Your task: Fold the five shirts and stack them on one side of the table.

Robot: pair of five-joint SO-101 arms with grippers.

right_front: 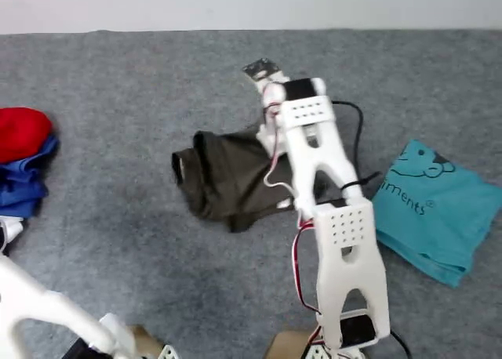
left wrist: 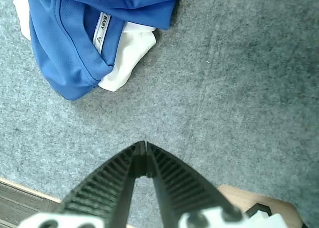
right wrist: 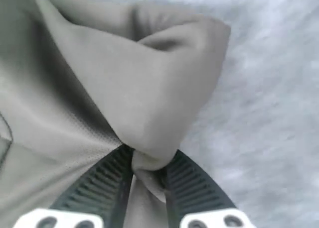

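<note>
A dark olive shirt (right_front: 227, 179) lies crumpled in the middle of the grey table. My right gripper (right wrist: 145, 163) is shut on a fold of the olive shirt (right wrist: 124, 88), the cloth pinched between its black fingers (right wrist: 189, 185); in the high view the right arm (right_front: 314, 163) stretches over the shirt's right side. A folded teal shirt (right_front: 435, 206) lies at the right. At the left edge sit a red shirt (right_front: 22, 132) and a blue shirt (right_front: 23, 179). My left gripper (left wrist: 145, 153) is shut on nothing above bare carpet, near the blue shirt (left wrist: 75, 39) and a white shirt (left wrist: 127, 58).
The grey felt table top (right_front: 118, 85) has free room at the back and front centre. The left arm's white link (right_front: 47, 312) crosses the lower left corner. A wooden edge (left wrist: 249, 198) shows by the left gripper.
</note>
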